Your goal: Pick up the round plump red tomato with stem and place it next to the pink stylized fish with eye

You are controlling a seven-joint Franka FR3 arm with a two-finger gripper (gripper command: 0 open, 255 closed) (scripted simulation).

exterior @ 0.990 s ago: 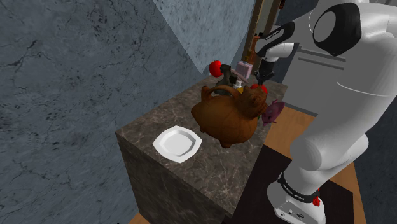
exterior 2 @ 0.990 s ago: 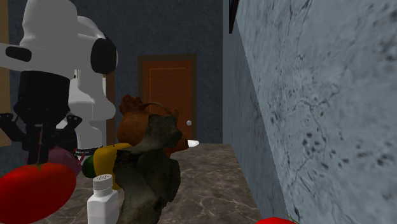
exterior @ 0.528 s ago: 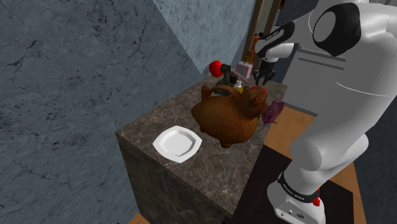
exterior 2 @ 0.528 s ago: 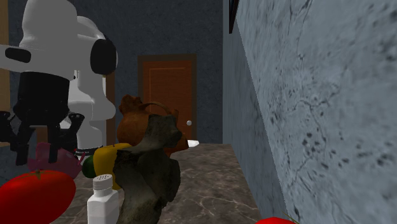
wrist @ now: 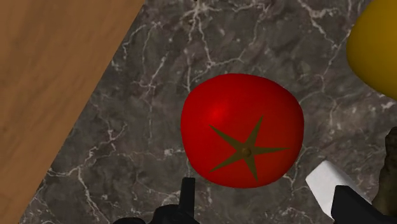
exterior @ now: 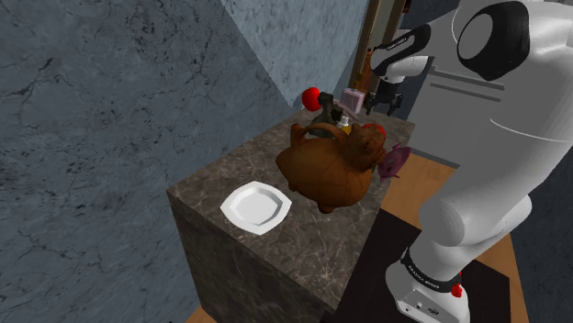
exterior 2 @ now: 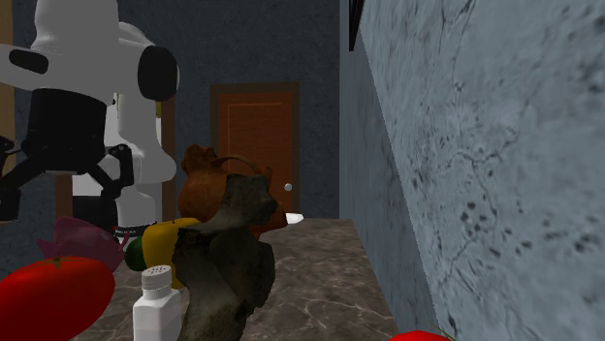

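open gripper [wrist: 262, 196] hovering over the tomato [wrist: 242, 130], nothing held
fingers spread wide, touching nothing; the tomato lies on the marble counter [wrist: 159, 51] near its edge, just beside the white shaker [wrist: 323, 181]; an off-centre close could roll it over the edge or clip the shaker; counted: two tomatoes, the second tomato [exterior: 312, 95] by the wall; one pink fish [exterior: 393, 161]; one plate [exterior: 256, 206]

Dark marble counter [exterior: 303, 234] carrying several things

A white plate [exterior: 256, 206] lies toward 1 end, a brown stuffed toy [exterior: 329, 168] sits mid-counter, and a red tomato [wrist: 242, 130], pink fish [exterior: 393, 161] and white shaker [exterior 2: 157, 305] crowd the other end.
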